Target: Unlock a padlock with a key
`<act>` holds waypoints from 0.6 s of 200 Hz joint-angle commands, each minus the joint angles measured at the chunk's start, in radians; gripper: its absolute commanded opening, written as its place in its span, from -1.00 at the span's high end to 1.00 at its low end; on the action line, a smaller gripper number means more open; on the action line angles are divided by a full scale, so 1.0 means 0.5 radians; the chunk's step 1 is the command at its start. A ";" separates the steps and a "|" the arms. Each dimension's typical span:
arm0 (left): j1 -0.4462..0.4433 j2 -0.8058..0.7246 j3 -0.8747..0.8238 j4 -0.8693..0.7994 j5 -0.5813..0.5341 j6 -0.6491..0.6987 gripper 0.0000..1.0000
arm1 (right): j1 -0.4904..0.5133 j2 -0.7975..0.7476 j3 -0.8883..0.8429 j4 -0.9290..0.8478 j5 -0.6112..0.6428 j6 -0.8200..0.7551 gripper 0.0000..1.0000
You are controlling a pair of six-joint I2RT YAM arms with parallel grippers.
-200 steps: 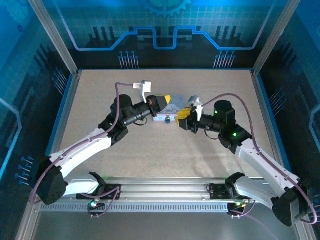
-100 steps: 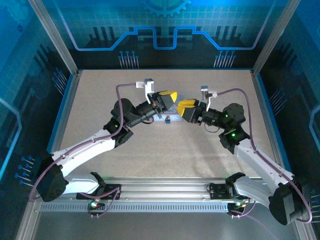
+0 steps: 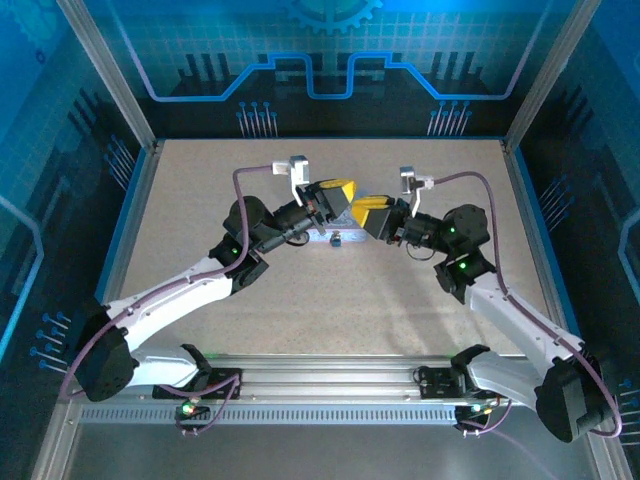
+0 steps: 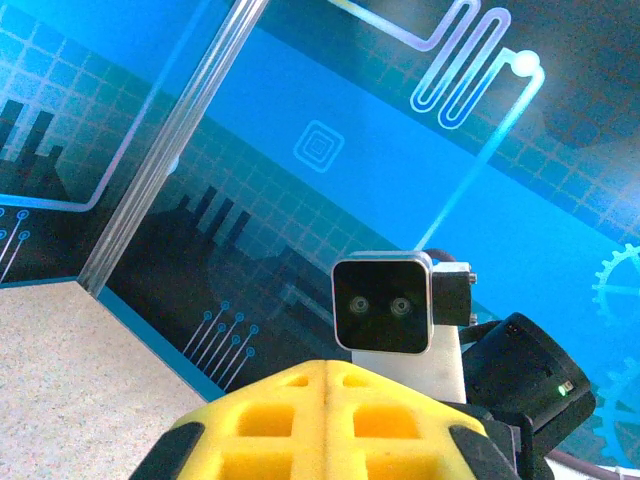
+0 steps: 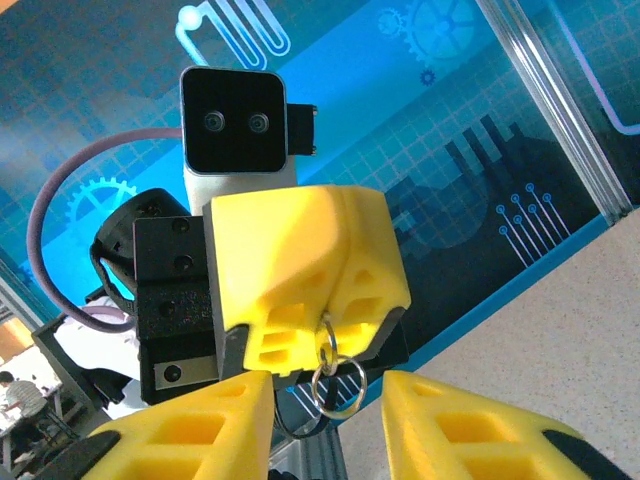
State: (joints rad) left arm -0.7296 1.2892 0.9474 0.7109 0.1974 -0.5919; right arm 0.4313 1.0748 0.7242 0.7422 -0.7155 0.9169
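L gripper [image 3: 346, 196]: fingers are seen pressed together. In the L wrist view the two yellow pads [image 4: 270, 425] meet with no gap. From the R wrist view the L gripper [image 5: 322, 305] is seen head-on, and a thin grey key [image 5: 325, 335] is pinched at the seam. Only its lower end sticks out below the tips; the rest is hidden btwn the pads. Wire rings [image 5: 337, 388] hang from that end, looped together and dangling free just under the L fingertips.

R gripper [image 3: 364, 209]: fingers are spread. In its own wrist view the yellow fingers [image 5: 215, 420] are seen w/ a clear gap btwn them and nothing clamped. The gap is lined up w/ the hanging rings; whether they are touched cannot be told.

Both grippers are held tip to tip above the table [image 3: 200, 180], very close, L tip slightly farther from the arm bases than R tip. Contact btwn the two cannot be told from the top view.

Padlock [image 3: 336, 238]: a small dark item lying on the table, just below the meeting point of the tips, on the side toward the arm bases. It is not held by either gripper and sits apart from the key. A pale tin [image 3: 346, 226] is seen directly under the tips, the padlock just beside its near edge. Shackle state is too small to tell.

The R wrist camera [image 4: 383, 305] is seen straight ahead of the L fingertips; the L wrist camera [image 5: 232, 120] sits above the L fingers.
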 commanded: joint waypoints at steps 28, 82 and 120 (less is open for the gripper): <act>-0.014 -0.001 0.069 0.087 -0.049 0.049 1.00 | 0.053 0.064 0.129 0.019 -0.022 -0.014 0.41; -0.014 -0.018 0.057 0.090 -0.065 0.049 1.00 | 0.076 0.093 0.146 -0.005 -0.012 -0.025 0.55; -0.014 -0.026 0.053 0.088 -0.064 0.055 1.00 | 0.086 0.111 0.153 -0.016 0.009 -0.024 0.71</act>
State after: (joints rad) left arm -0.7300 1.2903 0.9474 0.7162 0.1864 -0.5919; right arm 0.4603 1.1229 0.7673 0.7322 -0.7151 0.9161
